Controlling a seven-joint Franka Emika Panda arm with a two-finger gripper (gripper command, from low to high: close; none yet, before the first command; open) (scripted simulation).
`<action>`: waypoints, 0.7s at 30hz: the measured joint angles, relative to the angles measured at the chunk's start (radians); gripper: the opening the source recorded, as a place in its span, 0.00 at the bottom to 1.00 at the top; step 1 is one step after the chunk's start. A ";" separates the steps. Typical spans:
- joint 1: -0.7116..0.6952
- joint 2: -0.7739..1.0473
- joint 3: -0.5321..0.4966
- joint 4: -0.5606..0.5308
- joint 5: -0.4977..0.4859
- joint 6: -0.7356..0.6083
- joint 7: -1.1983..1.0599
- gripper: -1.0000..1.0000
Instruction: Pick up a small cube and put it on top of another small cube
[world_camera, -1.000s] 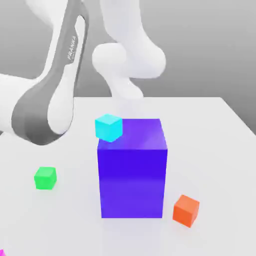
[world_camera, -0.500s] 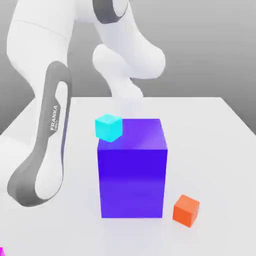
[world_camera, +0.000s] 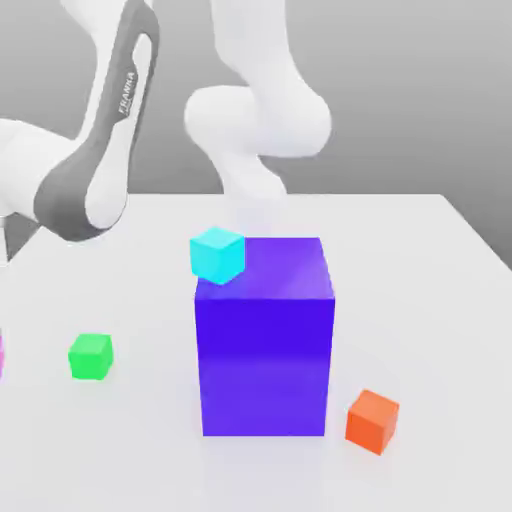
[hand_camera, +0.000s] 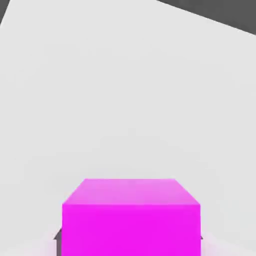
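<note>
The pincer (hand_camera: 130, 246) was closed on the pink cube (hand_camera: 131, 230), pinching it between its two tips, up above the desk (hand_camera: 125, 100), at the exterior view's left edge. Near it, the green cube (world_camera: 91, 357) lay on the desk. Next came the big blue block (world_camera: 264, 365), the cyan cube (world_camera: 218, 256) at its top corner, then the orange cube (world_camera: 372, 421) just beside the block, at the exterior view's right.

Large blue-purple block (world_camera: 264, 360): smooth, slightly glossy, plastic-looking. Small bright magenta cube (hand_camera: 131, 230): smooth, plastic look. White-and-grey robot arm (world_camera: 85, 180): smooth, plastic-looking shell. Pale tabletop (world_camera: 440, 330): smooth, faint sheen.
</note>
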 joint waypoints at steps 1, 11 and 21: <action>-0.016 -0.032 -0.008 -0.036 -0.013 0.006 -0.006 0.00; -0.042 -0.273 -0.091 -0.373 0.041 0.092 -0.177 0.00; 0.015 -0.053 -0.077 -0.377 0.321 0.299 -0.379 0.00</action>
